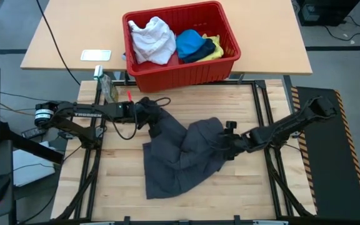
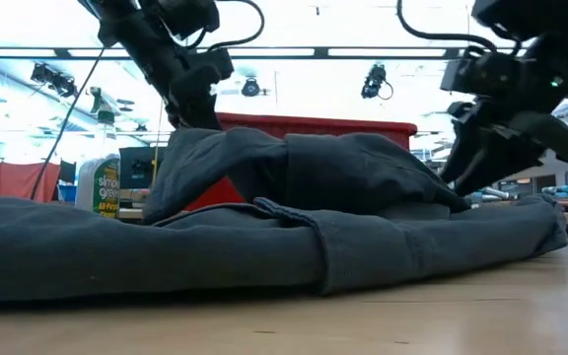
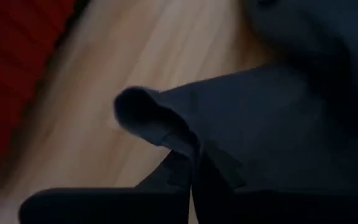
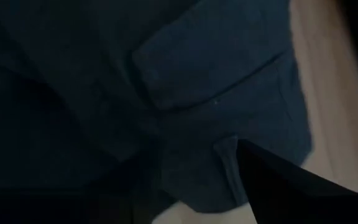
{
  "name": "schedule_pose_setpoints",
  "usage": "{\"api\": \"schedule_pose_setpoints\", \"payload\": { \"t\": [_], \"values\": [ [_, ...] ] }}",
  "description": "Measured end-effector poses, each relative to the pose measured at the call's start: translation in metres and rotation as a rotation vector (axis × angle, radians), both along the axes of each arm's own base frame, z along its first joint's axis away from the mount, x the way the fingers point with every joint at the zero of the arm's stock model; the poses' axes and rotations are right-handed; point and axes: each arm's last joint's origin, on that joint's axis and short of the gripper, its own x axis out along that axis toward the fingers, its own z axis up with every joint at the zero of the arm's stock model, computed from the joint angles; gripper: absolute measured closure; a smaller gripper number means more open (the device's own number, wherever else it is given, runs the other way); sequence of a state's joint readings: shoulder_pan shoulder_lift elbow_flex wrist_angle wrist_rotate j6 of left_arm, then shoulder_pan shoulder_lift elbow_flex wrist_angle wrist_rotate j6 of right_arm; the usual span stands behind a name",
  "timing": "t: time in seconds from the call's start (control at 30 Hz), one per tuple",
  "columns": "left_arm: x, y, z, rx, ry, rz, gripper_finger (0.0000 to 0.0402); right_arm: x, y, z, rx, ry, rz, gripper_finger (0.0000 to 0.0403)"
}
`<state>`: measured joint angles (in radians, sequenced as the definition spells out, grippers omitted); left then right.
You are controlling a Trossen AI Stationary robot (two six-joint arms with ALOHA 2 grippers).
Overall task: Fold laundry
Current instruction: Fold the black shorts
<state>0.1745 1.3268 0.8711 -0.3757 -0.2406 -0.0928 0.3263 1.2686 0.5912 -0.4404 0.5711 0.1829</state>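
A dark grey garment (image 1: 180, 153) lies crumpled in the middle of the wooden table, most of it resting flat on the boards (image 2: 284, 237). My left gripper (image 1: 149, 115) is at its far left corner and shut on it, with that corner raised (image 2: 205, 148). My right gripper (image 1: 229, 147) stands open over the garment's right edge (image 4: 229, 124), pointing slantwise down. The white (image 1: 152, 40), bright blue (image 1: 189, 42), navy (image 1: 199, 55) and yellow (image 1: 216, 47) garments lie in the red basket (image 1: 180, 74). My left gripper pinches a bunched fold at the garment's far left corner (image 3: 188, 158) between its two fingers, coming slantwise down from the table's left. That corner is lifted off the table. The cloth slopes down slack from it to the rest, which lies on the boards. My right gripper hovers at the garment's right edge; whether a finger (image 4: 291, 186) touches the cloth, I cannot tell.
The red basket stands beyond the table's far edge on a second tabletop. A green-labelled bottle (image 1: 108, 87) stands at the far left corner, and a white flat object (image 1: 96, 55) lies behind it. Bare boards show near the front edge (image 1: 230, 194).
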Motion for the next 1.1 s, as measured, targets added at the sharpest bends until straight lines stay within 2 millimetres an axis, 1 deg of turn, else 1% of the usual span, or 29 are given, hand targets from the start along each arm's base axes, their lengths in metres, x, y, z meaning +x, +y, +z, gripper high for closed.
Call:
{"api": "schedule_pose_setpoints", "payload": {
  "t": [0.07,0.17,0.27,0.37,0.47,0.53,0.6,0.67,0.8,0.9,0.97,1.03,1.1],
  "values": [
    [-0.005,0.001,0.004,0.033,0.011,0.004,0.034,-0.001,0.002,0.002,-0.036,-0.002,-0.004,0.0197],
    [-0.014,0.002,0.017,0.045,0.003,0.011,0.029,0.0,0.007,0.007,-0.045,-0.011,0.015,0.0201],
    [-0.023,-0.004,0.031,0.052,-0.024,-0.003,0.0235,0.0,0.011,0.005,-0.028,-0.004,0.039,0.0202],
    [-0.028,-0.016,0.034,0.044,-0.015,-0.049,0.0188,0.0,0.012,-0.002,-0.025,-0.011,0.045,0.0202],
    [-0.028,-0.039,0.022,0.031,0.037,-0.136,0.016,0.004,0.014,-0.01,-0.019,-0.026,0.047,0.0202],
    [-0.023,-0.058,0.008,0.027,0.06,-0.217,0.0155,0.006,0.015,-0.016,-0.032,-0.021,0.05,0.0202],
    [-0.021,-0.078,-0.012,0.026,0.127,-0.297,0.0157,0.009,0.016,-0.021,-0.057,-0.023,0.056,0.0202],
    [-0.013,-0.097,-0.022,0.05,0.104,-0.357,0.0161,0.013,0.016,-0.024,-0.082,-0.029,0.06,0.0202],
    [-0.003,-0.127,-0.044,0.126,0.134,-0.456,0.0165,0.021,0.013,-0.031,-0.1,-0.064,-0.001,0.0202],
    [0.002,-0.142,-0.058,0.151,0.138,-0.488,0.0165,0.025,0.009,-0.035,-0.1,-0.116,-0.091,0.0206],
    [0.005,-0.148,-0.065,0.148,0.144,-0.491,0.0165,0.027,0.007,-0.035,-0.096,-0.151,-0.136,0.0218],
    [0.006,-0.152,-0.071,0.136,0.148,-0.479,0.0165,0.028,0.005,-0.034,-0.094,-0.172,-0.17,0.0243],
    [0.004,-0.156,-0.073,0.119,0.153,-0.47,0.0166,0.029,0.003,-0.032,-0.089,-0.197,-0.195,0.028]
  ]
}}
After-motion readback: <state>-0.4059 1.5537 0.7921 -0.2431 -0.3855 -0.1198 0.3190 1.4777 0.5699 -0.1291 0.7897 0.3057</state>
